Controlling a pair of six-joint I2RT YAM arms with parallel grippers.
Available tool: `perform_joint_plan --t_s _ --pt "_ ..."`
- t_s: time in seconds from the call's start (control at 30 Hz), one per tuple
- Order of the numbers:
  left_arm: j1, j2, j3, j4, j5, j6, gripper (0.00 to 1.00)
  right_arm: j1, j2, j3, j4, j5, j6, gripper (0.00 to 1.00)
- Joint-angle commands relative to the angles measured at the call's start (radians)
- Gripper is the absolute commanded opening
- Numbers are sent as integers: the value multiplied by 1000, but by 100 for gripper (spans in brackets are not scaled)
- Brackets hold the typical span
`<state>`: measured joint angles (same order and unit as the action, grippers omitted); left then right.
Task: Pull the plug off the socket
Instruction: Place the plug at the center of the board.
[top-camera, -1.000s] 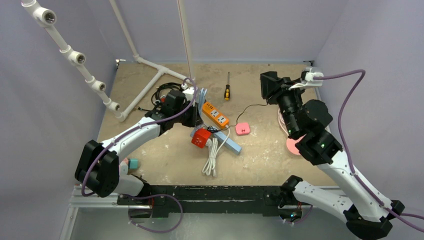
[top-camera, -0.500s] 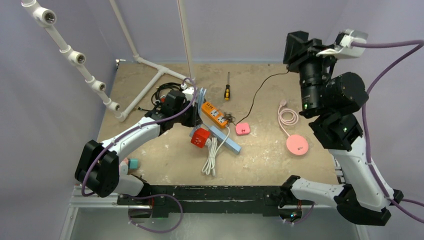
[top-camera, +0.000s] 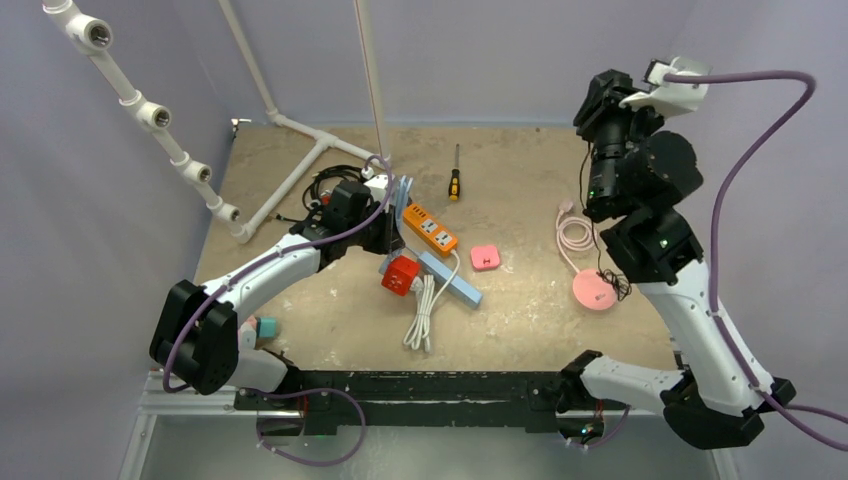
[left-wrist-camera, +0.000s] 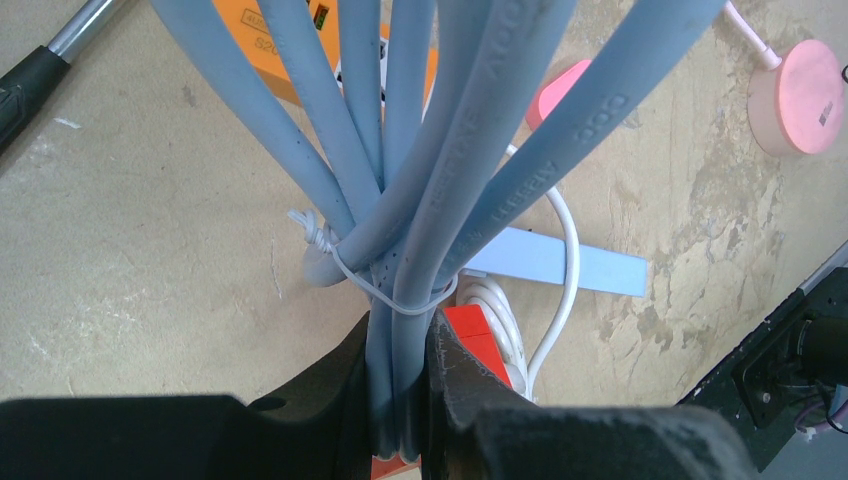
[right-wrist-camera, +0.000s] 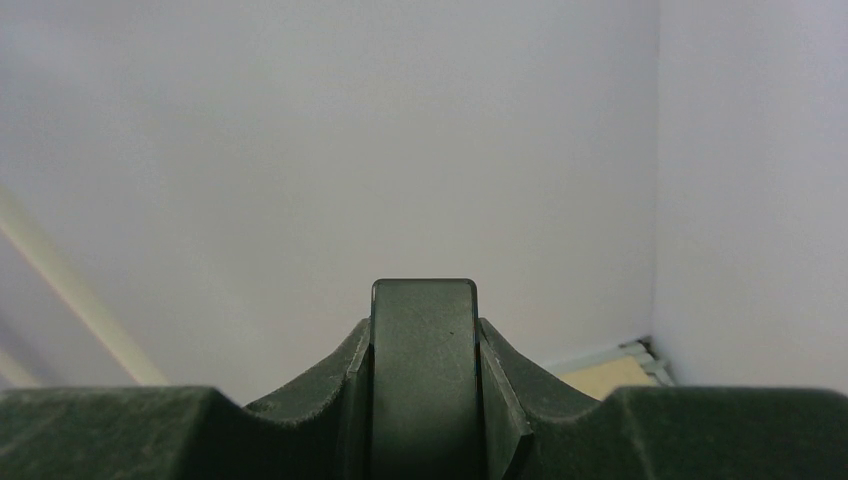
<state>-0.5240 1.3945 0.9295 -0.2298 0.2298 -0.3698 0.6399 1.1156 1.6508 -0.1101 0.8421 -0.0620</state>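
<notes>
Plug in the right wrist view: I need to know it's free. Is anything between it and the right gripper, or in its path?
Nothing visible does. The right gripper is shut directly on the dark plug, high above the table, with only bare wall ahead.

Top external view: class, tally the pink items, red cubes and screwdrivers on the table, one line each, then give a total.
Pink items: 2 (square block, round disc with its cord)
Red cubes: 1
Screwdrivers: 1
Total: 4
</notes>
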Motion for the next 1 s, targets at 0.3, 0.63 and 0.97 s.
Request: perform_joint_plan --t_s 0.3,0.63,0.97 --pt "12 -34 40 67 24 14 0 -237 -45 -326 97 -69 143 0" --pt "12 -35 40 67 39 9 0 -427 -54 -603 96 -178 409 0" --pt "12 -35 40 69 55 2 0 -686 15 -867 181 -623 566 0"
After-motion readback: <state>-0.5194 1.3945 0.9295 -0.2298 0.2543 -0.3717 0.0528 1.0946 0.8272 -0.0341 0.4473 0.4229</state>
